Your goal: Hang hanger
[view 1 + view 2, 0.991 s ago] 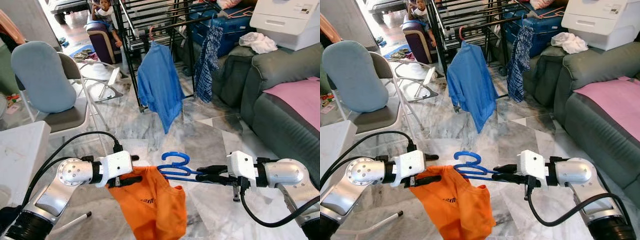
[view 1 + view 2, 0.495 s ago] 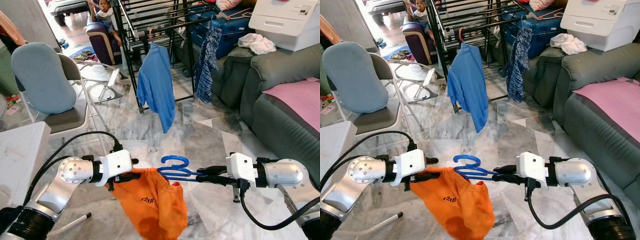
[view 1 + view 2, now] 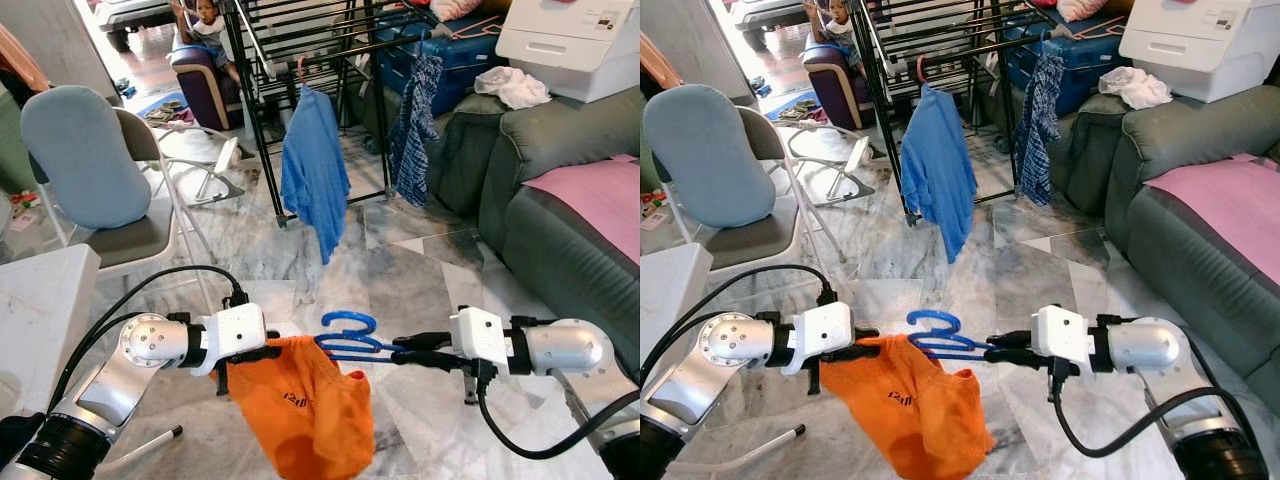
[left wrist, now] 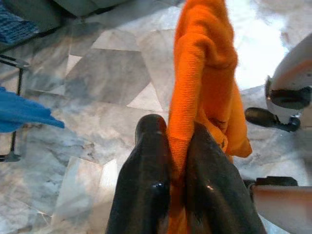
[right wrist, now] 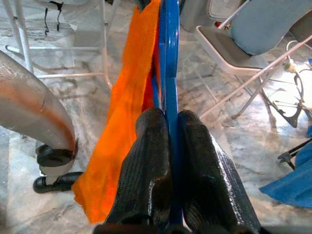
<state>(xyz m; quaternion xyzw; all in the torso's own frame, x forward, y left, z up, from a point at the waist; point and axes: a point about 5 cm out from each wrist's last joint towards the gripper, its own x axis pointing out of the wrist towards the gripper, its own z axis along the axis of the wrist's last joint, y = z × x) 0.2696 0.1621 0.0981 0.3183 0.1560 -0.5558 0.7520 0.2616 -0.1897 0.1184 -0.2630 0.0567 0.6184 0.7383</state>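
1. The right gripper, lower centre-right of the frame, is clenched on the blue hanger. The right wrist view shows both black fingers pinching the hanger's flat blue bar edge-on.
2. The left gripper, lower centre-left, grasps the orange shirt by a fold at its upper edge. The left wrist view shows the cloth squeezed between the two fingers.
3. Change over the last second: the shirt hangs much as before, and its lower hem has barely moved. Both grippers stay closed at much the same height. The head view is nearly unchanged, so the robot appears to be staying in place.
4. Reading: the shirt is only partly on the hanger. One shoulder seems seated near the hook, and the other is held by the left gripper. The dressing step looks unfinished, and hanging on the rack has not begun.
5. Target: the black drying rack, upper centre of the frame, well apart from the grippers. A blue shirt already hangs from it on a pink-hooked hanger, with a dark checked garment to its right.
6. Surroundings: a folding chair with a pale blue cushion at upper left; a grey sofa along the right, carrying a pink cloth; a white counter at lower left. A person sits at the top left, beyond the rack.
7. Obstacles: the marble floor between robot and rack looks passable. The hung blue shirt crowds the near rail, so a free stretch of rail must be chosen.
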